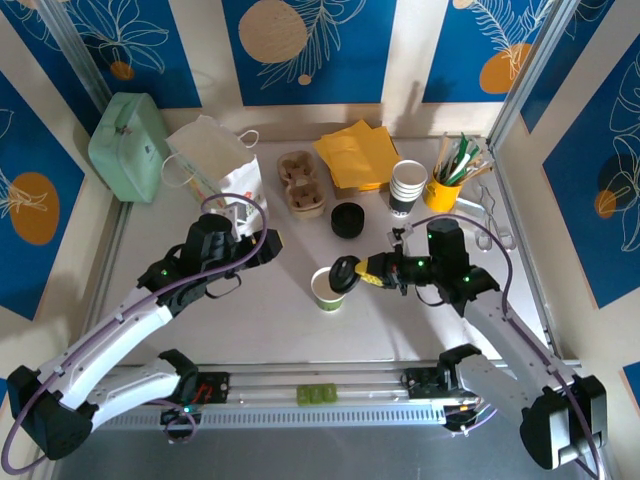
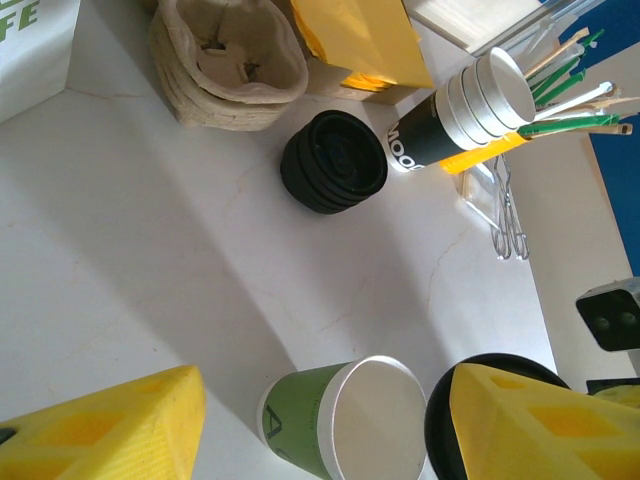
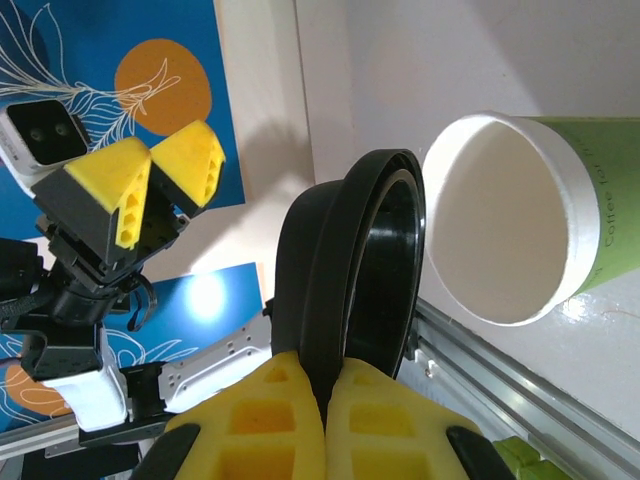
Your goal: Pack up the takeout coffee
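Yellow right gripper [image 3: 325,380] pinches the black lid [image 3: 345,260] by my green cup [image 3: 510,220] to cap it; left gripper [image 3: 150,165] hangs open.

"Where's the coffee cup [image 1: 327,290]?"

"Mid-table; its lid [image 1: 344,275] stands on edge just right of it, pinched in the right gripper [image 1: 362,273]."

"And behind?"

"A stack of lids [image 1: 347,219]; cup carriers [image 1: 301,183] back-left of that, napkins [image 1: 355,155] right of those; stack of cups [image 1: 407,187] further right, cup of straws [image 1: 443,190] beside it; paper bag [image 1: 215,165] far left."
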Robot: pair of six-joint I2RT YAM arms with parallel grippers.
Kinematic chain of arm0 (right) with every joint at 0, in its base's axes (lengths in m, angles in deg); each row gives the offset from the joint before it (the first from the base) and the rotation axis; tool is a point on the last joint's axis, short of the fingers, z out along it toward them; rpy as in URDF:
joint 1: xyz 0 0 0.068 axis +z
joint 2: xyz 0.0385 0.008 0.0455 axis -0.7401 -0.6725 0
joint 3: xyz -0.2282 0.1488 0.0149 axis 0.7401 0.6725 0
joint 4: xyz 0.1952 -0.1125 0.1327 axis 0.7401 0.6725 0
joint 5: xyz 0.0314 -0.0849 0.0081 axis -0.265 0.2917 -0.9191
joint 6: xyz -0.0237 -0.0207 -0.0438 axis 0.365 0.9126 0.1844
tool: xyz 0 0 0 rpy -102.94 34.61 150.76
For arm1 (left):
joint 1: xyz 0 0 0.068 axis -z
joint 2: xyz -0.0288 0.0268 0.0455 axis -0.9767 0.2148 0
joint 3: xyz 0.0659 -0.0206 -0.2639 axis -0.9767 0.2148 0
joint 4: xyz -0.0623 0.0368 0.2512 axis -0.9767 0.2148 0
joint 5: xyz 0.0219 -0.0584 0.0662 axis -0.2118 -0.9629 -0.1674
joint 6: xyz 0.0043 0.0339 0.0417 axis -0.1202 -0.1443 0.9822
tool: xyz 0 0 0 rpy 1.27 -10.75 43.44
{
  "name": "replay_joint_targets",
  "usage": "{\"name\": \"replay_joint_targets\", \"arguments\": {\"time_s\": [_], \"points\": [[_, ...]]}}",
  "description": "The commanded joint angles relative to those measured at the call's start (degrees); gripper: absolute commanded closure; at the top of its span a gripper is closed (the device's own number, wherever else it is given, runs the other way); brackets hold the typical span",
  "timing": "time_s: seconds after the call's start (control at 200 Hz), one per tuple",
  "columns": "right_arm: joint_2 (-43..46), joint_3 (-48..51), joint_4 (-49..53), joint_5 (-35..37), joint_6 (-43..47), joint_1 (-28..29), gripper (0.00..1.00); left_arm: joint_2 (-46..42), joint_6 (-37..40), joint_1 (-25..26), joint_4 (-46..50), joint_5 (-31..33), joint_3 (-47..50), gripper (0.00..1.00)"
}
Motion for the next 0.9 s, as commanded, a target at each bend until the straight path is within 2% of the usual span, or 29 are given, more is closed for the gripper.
{"name": "replay_joint_targets", "arguments": {"time_s": [0.0,0.285,0.405,0.635,0.895], "points": [[-1.42,2.09,-3.23,-1.56,-1.35,0.65,1.00,-0.60,0.88,-0.15,-1.48,-0.68,0.57,0.34],[-4.24,4.10,-5.95,-0.99,-0.05,2.00,1.00,-1.43,0.53,-0.17,-0.76,-1.03,0.31,0.34],[-4.76,4.87,-7.03,-0.41,-0.01,2.18,0.95,-1.87,0.48,-0.18,-0.62,-0.81,0.55,0.34],[-6.75,4.17,-6.49,0.14,1.60,2.09,0.92,-2.98,-0.48,-0.17,-0.93,-2.39,-0.39,0.34],[-8.84,3.45,-6.26,0.28,2.32,2.35,0.83,-4.77,-0.08,-0.23,0.13,-0.29,0.09,0.34]]}}
